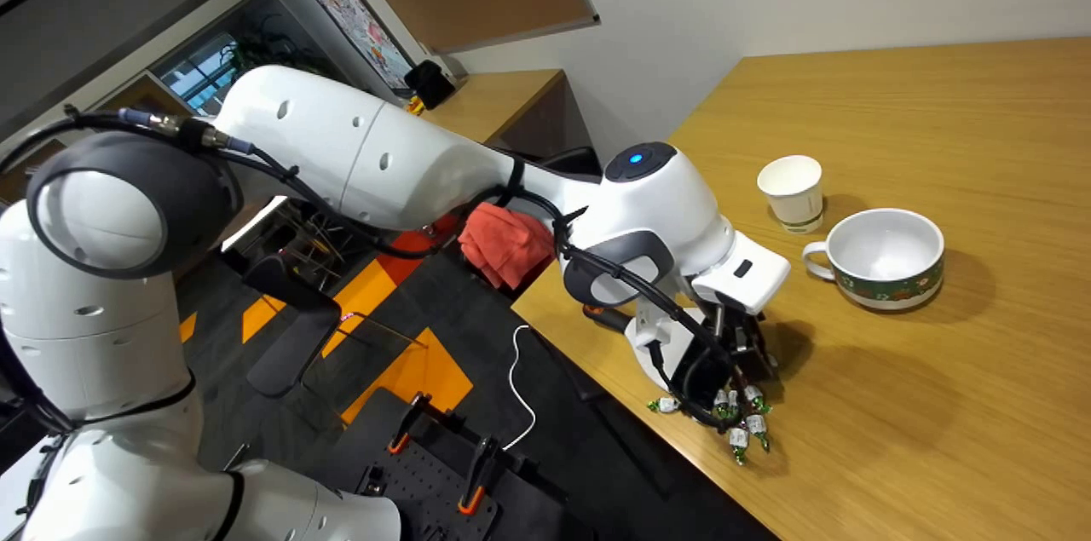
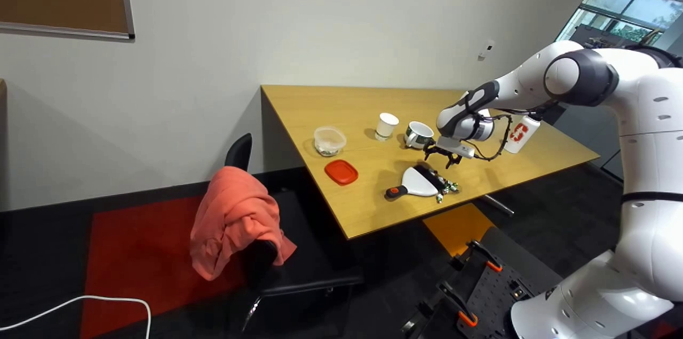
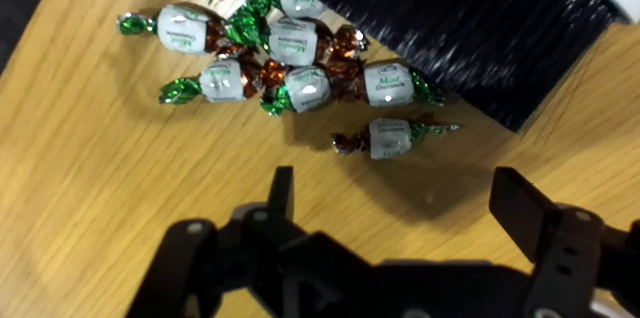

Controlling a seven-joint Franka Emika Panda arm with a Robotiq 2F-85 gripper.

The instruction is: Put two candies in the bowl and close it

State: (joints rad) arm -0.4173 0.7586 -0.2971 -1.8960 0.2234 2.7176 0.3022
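The white arm (image 2: 647,168) rises from its base (image 2: 587,296) and bends over, its forearm (image 1: 401,149) sloping down to the wrist (image 1: 673,200), black cables (image 1: 618,270) strapped along it. I can see a blue light (image 1: 636,158) glowing on the wrist's dark cap (image 1: 656,164). Below hangs the gripper (image 3: 393,178), pointing down, its two black fingers (image 3: 520,208) spread wide apart.

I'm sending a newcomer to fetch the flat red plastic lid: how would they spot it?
In an exterior view, find the tan wooden table and its end by the black chair draped with coral cloth. Near that edge stands a clear rounded plastic container; the flat red plastic lid lies beside it. Unlike that transparent neighbour, it is flat, round-cornered and solid red.
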